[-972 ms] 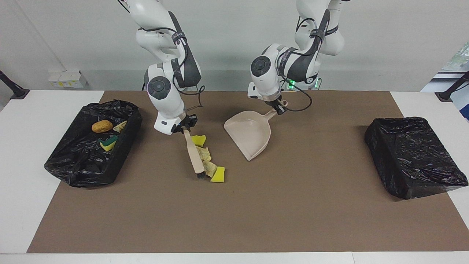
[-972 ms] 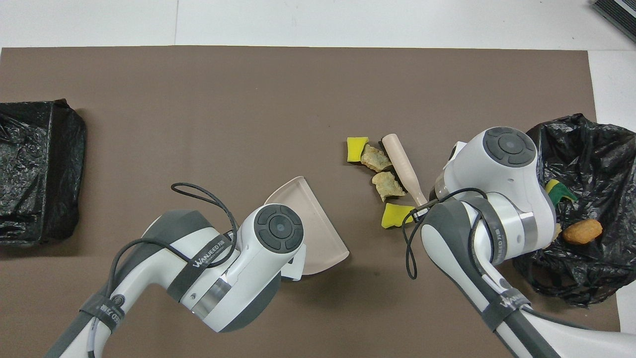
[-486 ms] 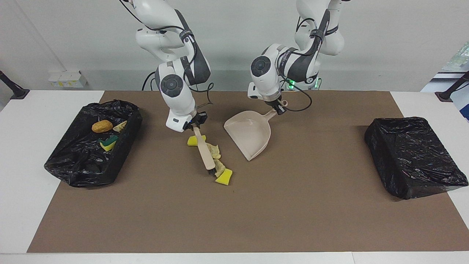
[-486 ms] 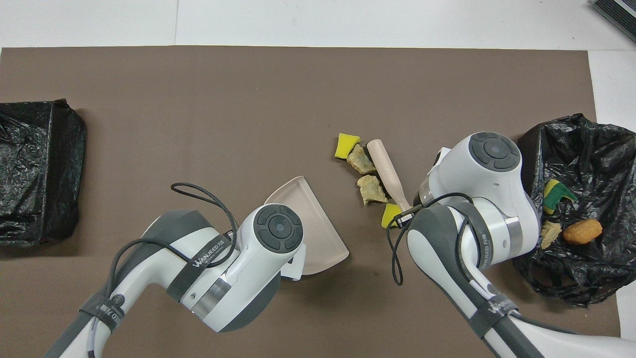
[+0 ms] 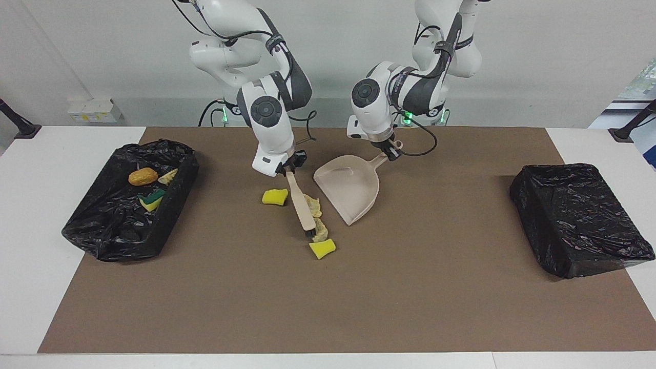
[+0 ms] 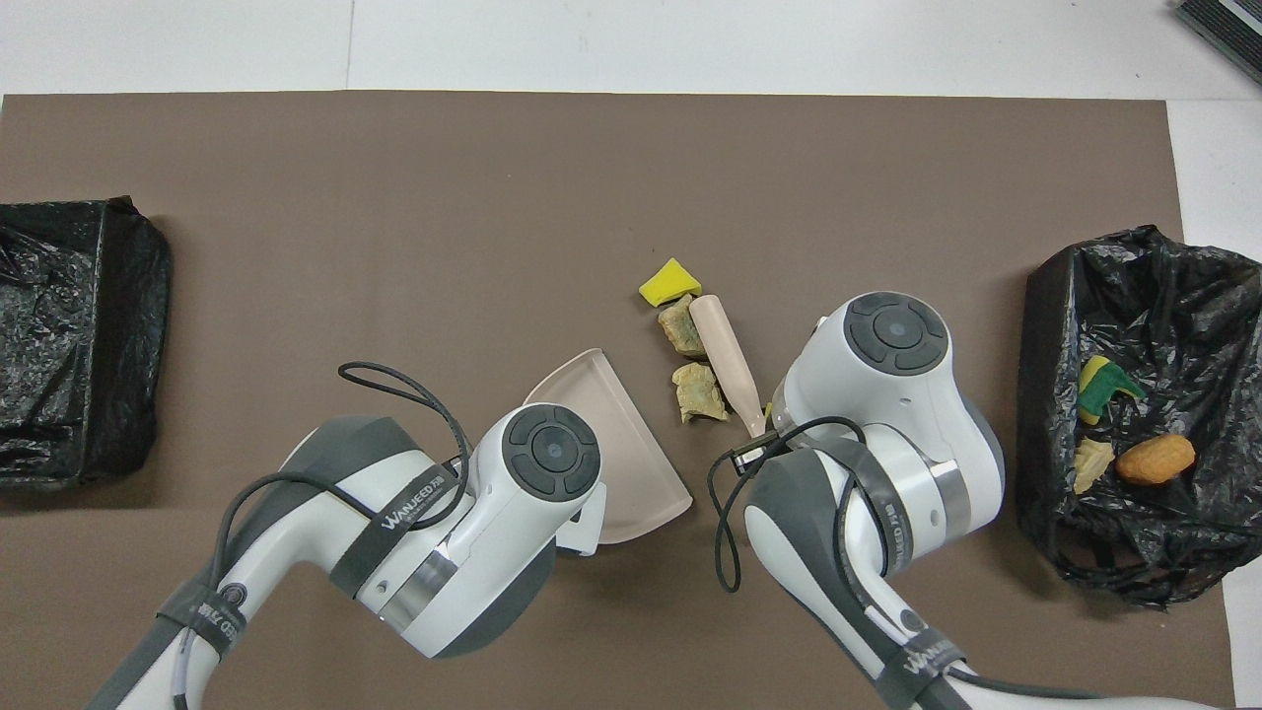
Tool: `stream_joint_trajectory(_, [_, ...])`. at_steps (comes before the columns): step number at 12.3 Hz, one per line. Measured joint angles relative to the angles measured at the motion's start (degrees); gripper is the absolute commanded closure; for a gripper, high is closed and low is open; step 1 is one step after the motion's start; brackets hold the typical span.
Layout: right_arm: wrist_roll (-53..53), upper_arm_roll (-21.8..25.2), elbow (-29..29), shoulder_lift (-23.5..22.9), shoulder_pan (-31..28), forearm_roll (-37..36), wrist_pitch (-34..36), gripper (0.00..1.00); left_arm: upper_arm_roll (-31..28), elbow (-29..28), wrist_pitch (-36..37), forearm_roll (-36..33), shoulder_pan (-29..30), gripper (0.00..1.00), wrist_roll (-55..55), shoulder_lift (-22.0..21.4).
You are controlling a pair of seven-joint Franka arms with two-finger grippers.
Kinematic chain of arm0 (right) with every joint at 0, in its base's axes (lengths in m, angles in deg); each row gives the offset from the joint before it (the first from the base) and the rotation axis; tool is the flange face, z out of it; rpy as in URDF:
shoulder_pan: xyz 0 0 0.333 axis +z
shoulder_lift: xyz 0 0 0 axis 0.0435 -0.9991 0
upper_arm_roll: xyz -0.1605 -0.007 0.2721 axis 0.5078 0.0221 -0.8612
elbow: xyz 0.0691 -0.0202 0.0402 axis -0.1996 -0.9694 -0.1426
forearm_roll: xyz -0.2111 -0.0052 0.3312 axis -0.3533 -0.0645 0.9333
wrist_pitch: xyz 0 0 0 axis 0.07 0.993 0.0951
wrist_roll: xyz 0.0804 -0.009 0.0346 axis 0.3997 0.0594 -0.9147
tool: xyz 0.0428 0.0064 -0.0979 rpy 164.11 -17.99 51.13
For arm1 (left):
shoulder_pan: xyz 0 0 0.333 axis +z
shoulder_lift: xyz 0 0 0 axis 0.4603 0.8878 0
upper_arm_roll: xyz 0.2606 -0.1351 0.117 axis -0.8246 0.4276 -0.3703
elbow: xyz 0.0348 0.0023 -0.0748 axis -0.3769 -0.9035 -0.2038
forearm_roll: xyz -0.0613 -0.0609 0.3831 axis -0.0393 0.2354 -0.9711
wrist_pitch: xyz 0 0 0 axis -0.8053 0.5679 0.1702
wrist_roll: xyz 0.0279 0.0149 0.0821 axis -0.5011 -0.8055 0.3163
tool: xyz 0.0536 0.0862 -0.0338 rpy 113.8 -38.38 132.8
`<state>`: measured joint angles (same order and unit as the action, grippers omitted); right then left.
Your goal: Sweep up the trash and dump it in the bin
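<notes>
Two yellow sponge scraps (image 5: 275, 197), two tan crisp-like pieces – loose mid-frame; right gripper (image 5: 287, 169) clamps beige brush (image 5: 302, 207), left gripper (image 5: 390, 152) clamps beige dustpan (image 5: 349, 188) – fingertips hidden overhead.

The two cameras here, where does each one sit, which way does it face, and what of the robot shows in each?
Facing view: high across the table, looking at the robots; both arms show nearly whole, right gripper holding the brush, left gripper holding the dustpan.
Overhead view: high above the robots' end, looking forward and steeply down; only wrists and forearms show.
Shared: brush, dustpan, scraps, both black-lined bins.
</notes>
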<state>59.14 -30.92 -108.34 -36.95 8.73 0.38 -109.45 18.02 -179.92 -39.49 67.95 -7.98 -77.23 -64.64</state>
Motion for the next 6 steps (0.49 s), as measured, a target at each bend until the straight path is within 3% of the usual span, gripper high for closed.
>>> stream_joint_trajectory(6, [7.7, 0.0, -0.6, 1.4, 4.9, 6.4, 0.0, 1.0, 0.0, -0.1, -0.3, 0.0, 0.3, 1.0, 0.0, 0.0])
